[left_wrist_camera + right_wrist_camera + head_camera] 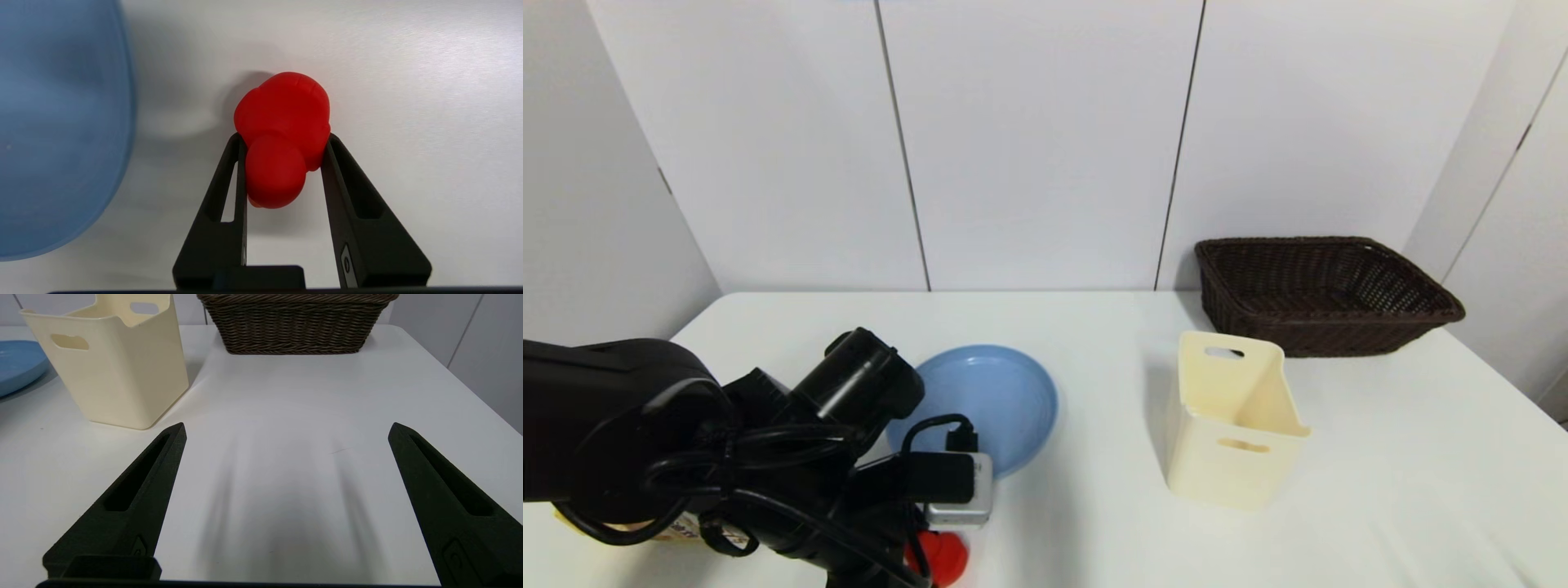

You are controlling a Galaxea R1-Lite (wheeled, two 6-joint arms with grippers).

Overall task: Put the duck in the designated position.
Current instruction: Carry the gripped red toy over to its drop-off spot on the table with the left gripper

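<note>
Left end effector (284, 139) is clamped on the duck (284, 130), one black finger (229, 192) pressed against each side of the red toy's body. Seen from the left wrist, the duck's round head faces back toward the camera, between the fingers, and the body reaches out past the fingertips. A soft shadow lies on the white worktop (408, 122) beside the toy; whether the duck touches the surface cannot be told. The plate (57, 122), blue, is near the duck but apart from it.

From the head, the left arm fills the near left corner of the worktop (1094, 327), and only a bit of the duck (947, 557) shows under the arm at the near edge, just in front of the plate (1005, 392).

Right end effector (286, 430) hangs low over the right side of the worktop with its two fingers spread wide apart and holding nothing. Beyond it stand a cream bin (114, 375) and a dark wicker basket (294, 326); the basket (1323, 294) sits at the far right corner, the bin (1233, 425) in front of it.
</note>
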